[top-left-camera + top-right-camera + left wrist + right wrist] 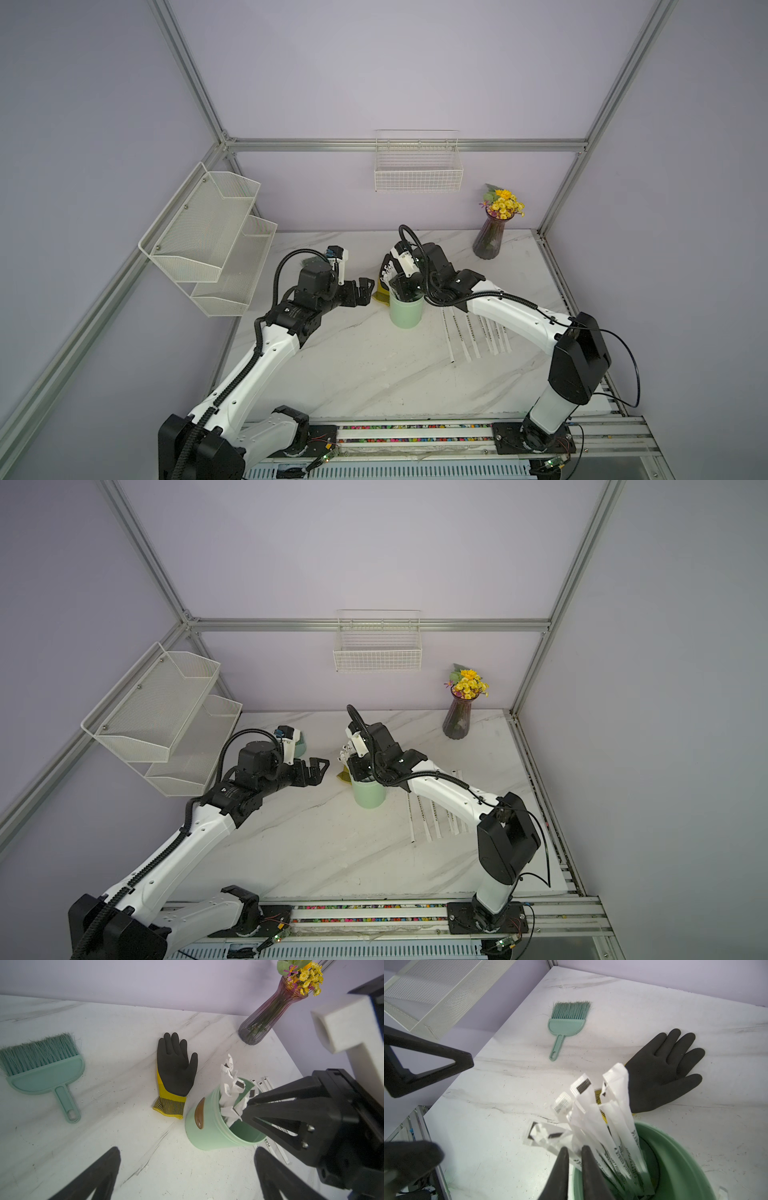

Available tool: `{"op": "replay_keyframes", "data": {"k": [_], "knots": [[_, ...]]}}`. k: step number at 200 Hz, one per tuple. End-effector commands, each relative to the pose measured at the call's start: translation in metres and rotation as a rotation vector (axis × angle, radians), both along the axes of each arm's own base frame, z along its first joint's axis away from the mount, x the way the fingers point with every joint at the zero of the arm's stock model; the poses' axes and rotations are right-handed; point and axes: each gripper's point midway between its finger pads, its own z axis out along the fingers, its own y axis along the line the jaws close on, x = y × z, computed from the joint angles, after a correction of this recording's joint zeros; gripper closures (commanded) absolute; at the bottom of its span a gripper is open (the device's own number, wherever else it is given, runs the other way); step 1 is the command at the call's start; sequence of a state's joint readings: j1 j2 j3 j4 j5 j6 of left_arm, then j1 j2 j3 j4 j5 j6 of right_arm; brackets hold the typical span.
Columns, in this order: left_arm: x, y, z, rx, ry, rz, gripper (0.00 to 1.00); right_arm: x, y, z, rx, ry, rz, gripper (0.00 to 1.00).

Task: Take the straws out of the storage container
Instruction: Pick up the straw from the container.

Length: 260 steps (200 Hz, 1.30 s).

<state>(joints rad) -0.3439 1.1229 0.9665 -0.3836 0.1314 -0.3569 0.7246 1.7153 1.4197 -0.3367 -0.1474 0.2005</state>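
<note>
Nearest the camera in both top views runs the rail (415, 432) carrying both arm bases. Farthest left, a white mesh rack (208, 232) hangs on the side wall. The left gripper (368, 291) hovers above the marble table (353, 374), jaws spread wide with nothing between them. Behind it a green brush (43, 1068) and a black-and-yellow glove (174, 1072) lie flat on the table. Next, the mint storage container (406, 311) stands upright near the middle, with a bunch of straws (604, 1118) leaning out of its mouth. The right gripper (575, 1148) reaches into that mouth, jaws pinched nearly together on one of the straws. Right of the container, loose straws (473, 336) lie side by side under the right arm. A vase (490, 239) of yellow flowers stands at the back.
</note>
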Motion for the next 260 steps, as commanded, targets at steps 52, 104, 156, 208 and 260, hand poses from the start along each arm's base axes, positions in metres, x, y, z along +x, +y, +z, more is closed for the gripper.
{"op": "replay_keyframes", "data": {"k": [52,104,156,208,260], "knots": [[0.0,-0.004,0.013,-0.02,-0.041,-0.02,0.0,0.006,0.004,0.018,0.023,-0.046,-0.012,0.92],[-0.001,-0.005,0.013,-0.023,-0.043,-0.024,0.0,0.006,0.001,0.027,0.03,-0.066,-0.023,0.94],[-0.001,-0.005,0.013,-0.025,-0.041,-0.023,0.0,0.005,-0.004,0.048,0.045,-0.103,-0.035,0.95],[-0.002,-0.005,0.014,-0.027,-0.043,-0.024,0.0,0.002,-0.01,0.067,0.055,-0.132,-0.047,0.95],[-0.002,-0.005,0.013,-0.031,-0.042,-0.024,0.0,0.002,-0.019,0.093,0.053,-0.179,-0.066,0.96]]}}
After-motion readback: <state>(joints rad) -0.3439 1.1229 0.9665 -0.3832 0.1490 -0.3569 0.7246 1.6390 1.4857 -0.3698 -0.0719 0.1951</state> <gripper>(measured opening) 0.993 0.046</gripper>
